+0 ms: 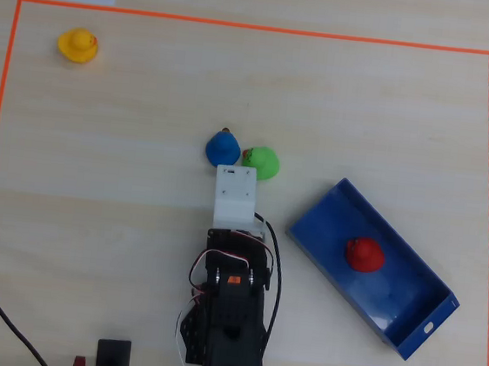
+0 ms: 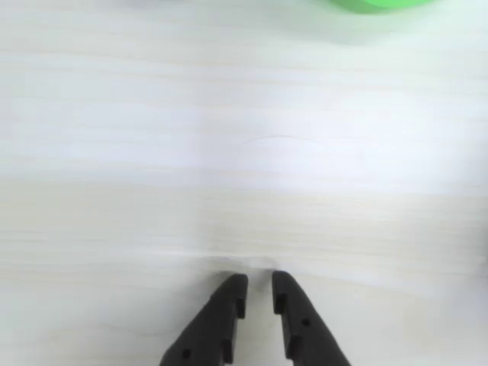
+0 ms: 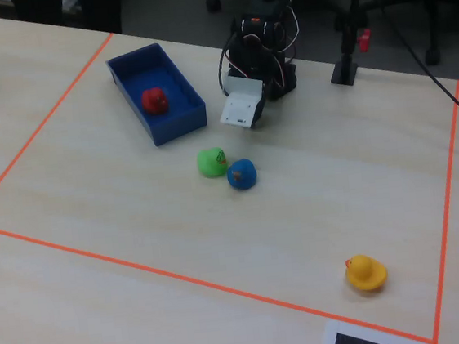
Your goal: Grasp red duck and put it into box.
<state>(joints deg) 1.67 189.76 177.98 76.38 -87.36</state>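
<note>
The red duck (image 1: pixel 365 253) lies inside the blue box (image 1: pixel 403 300), which sits at an angle to the right of the arm in the overhead view. In the fixed view the red duck (image 3: pixel 154 100) shows in the box (image 3: pixel 176 118) left of the arm. My gripper (image 2: pixel 259 284) is empty, its black fingers (image 2: pixel 229 293) nearly together over bare table. In the overhead view it is hidden under the white wrist mount (image 1: pixel 235 195), pulled back near the arm's base and left of the box.
A green duck (image 1: pixel 262 162) and a blue duck (image 1: pixel 223 149) sit touching just ahead of the wrist mount; the green duck's edge (image 2: pixel 374 4) shows at the top of the wrist view. A yellow duck (image 1: pixel 77 45) sits far away. Orange tape (image 1: pixel 244 25) borders the area.
</note>
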